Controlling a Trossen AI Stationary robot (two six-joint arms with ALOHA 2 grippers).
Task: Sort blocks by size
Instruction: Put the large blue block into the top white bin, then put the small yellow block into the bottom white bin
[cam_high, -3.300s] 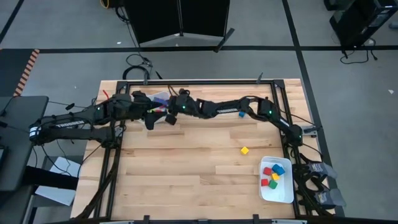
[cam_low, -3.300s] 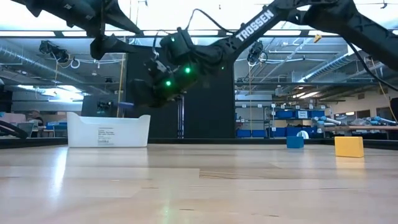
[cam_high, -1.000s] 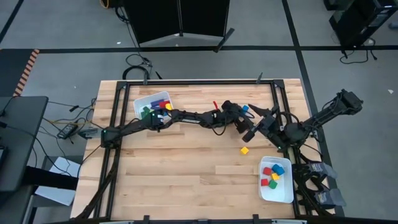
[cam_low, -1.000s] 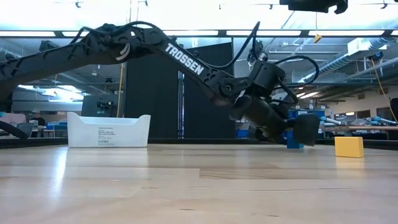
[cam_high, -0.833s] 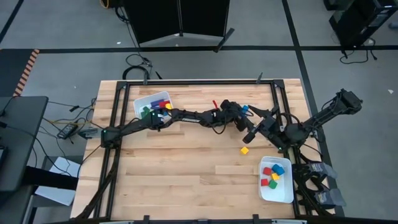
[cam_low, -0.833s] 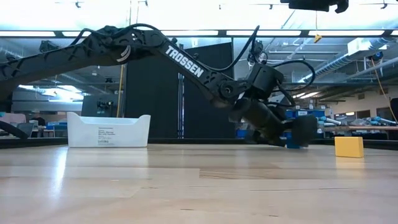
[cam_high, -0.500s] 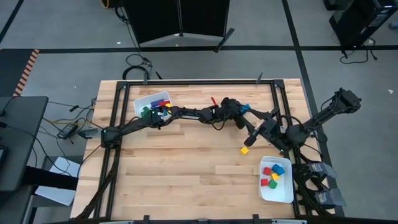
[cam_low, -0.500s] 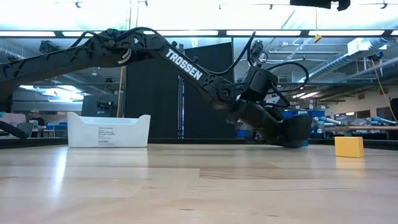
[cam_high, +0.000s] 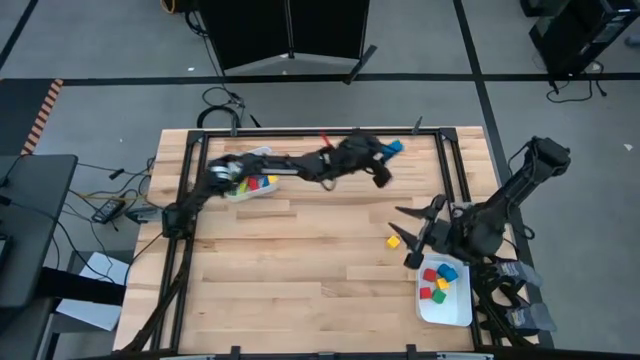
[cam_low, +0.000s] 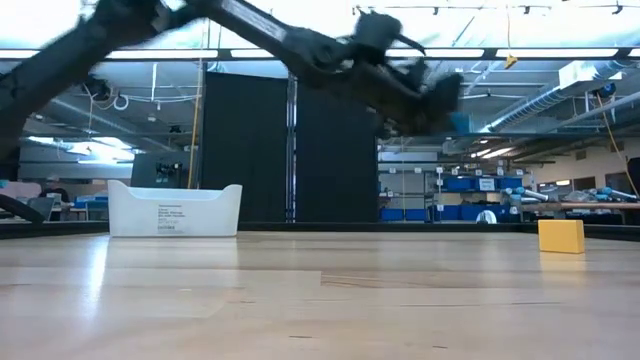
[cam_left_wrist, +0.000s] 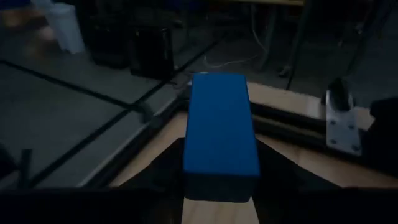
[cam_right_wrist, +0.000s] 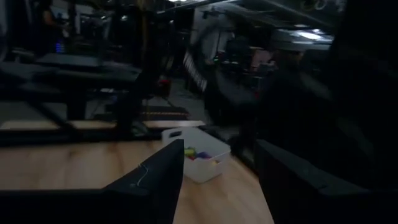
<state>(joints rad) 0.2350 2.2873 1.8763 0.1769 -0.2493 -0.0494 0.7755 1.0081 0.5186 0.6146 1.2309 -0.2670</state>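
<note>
Long blue block (cam_left_wrist: 221, 134) clamped in left gripper (cam_high: 388, 150), lifted at upper centre of high view. Transport step; next, carry to upper-left tray (cam_high: 232, 195). Right gripper (cam_high: 415, 232), fingers apart, beside yellow cube (cam_high: 394, 241).

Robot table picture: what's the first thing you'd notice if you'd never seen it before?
The left gripper is up in the air by the table's far edge, holding a long blue block. A lone yellow block sits on the wood near the open right gripper, beside a white tray of small blocks.
</note>
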